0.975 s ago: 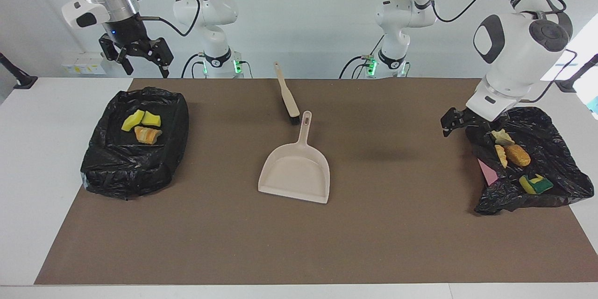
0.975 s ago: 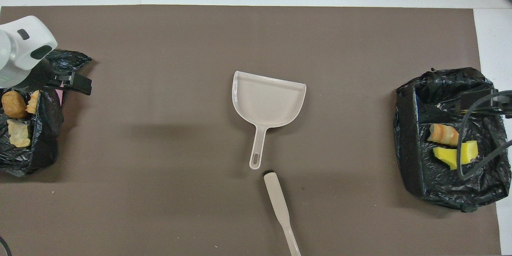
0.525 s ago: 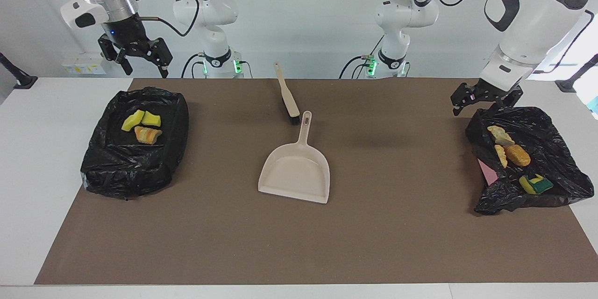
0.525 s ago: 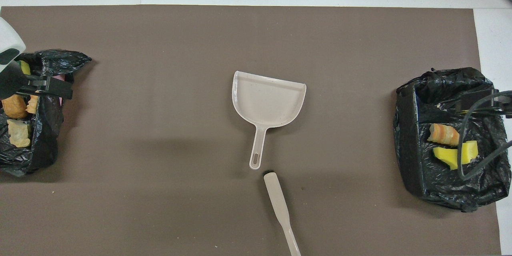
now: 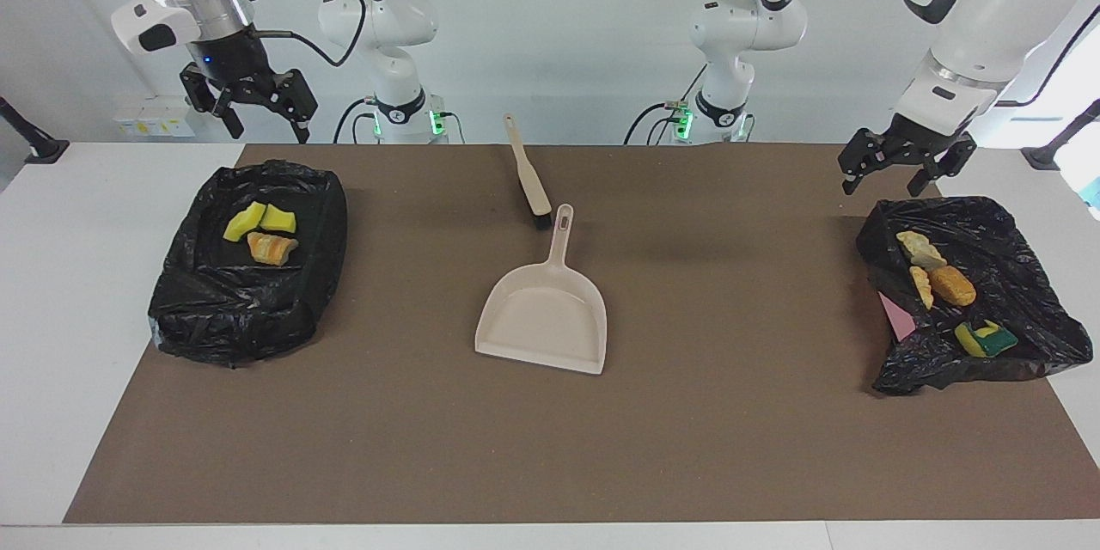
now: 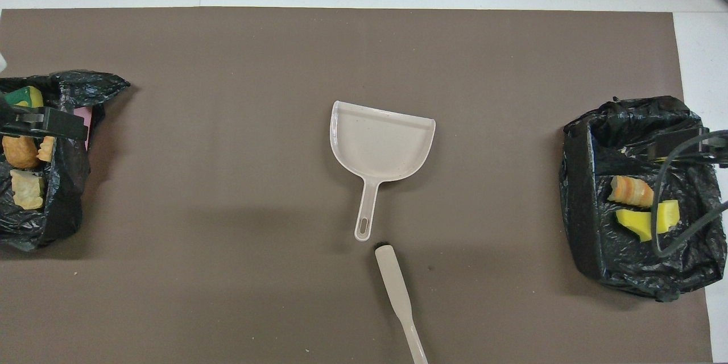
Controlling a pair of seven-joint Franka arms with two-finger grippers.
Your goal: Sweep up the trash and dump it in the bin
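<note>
Looking across the tabletop [image 5: 533, 447], you will find no trash loose on the brown mat. The trash sits in two black bag-lined bins: yellow sponge pieces [image 5: 259, 219] and an orange chunk [image 5: 271, 247] in the bin [image 5: 249, 309] at the right arm's end, bread-like chunks [image 5: 950, 284] and a pale lump [image 5: 921, 250] in the bag [image 5: 1023, 275] at the left arm's end. The dustpan [image 5: 543, 314] lies flat mid-mat, empty, its handle pointing toward the robots, the brush [image 5: 529, 176] just beside that handle, so either arm could likely reach both. The right gripper [image 5: 249, 107] hangs above its bin, jaws wide and empty; the left gripper [image 5: 894, 163] hangs above its bag's near edge, jaws wide too, holding nothing.
</note>
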